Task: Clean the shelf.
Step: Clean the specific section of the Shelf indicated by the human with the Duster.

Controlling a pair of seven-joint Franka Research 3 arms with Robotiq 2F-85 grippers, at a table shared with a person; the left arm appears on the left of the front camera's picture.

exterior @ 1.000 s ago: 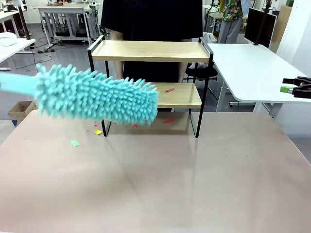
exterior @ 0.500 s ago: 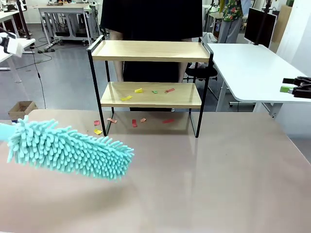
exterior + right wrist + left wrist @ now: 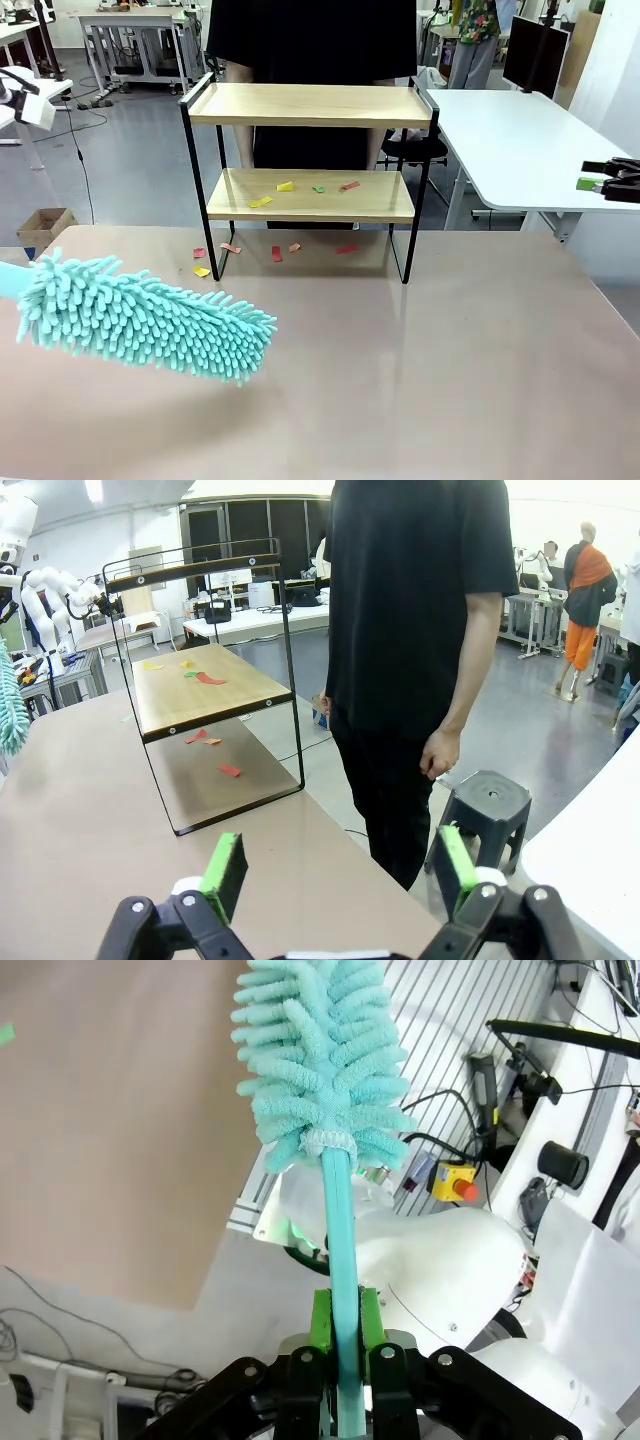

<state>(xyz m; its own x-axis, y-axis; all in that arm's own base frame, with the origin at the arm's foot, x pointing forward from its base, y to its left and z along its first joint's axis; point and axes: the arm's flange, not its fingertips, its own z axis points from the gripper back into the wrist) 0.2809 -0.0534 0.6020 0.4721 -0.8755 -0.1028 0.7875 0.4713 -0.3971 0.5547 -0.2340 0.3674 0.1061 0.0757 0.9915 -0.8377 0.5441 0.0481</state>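
The shelf (image 3: 310, 105) stands at the table's (image 3: 450, 350) far edge, open side toward the arms, so a tool can reach in between its two boards. Coloured scraps (image 3: 286, 186) lie on the lower board, with more on the table under it and by its left leg, so the cleaning looks unfinished. The left gripper (image 3: 345, 1315) pinches the duster (image 3: 145, 318) low on its thin handle, green pads pressed flat on both sides. That likely leaves the fluffy head far out in front for sweeping. The head hangs well above the near left of the table, well apart from the shelf. The right gripper (image 3: 340, 870) is spread wide and holds nothing, parked off to the right, probably to keep clear. A person (image 3: 310, 40) stands just behind the shelf, hands down.
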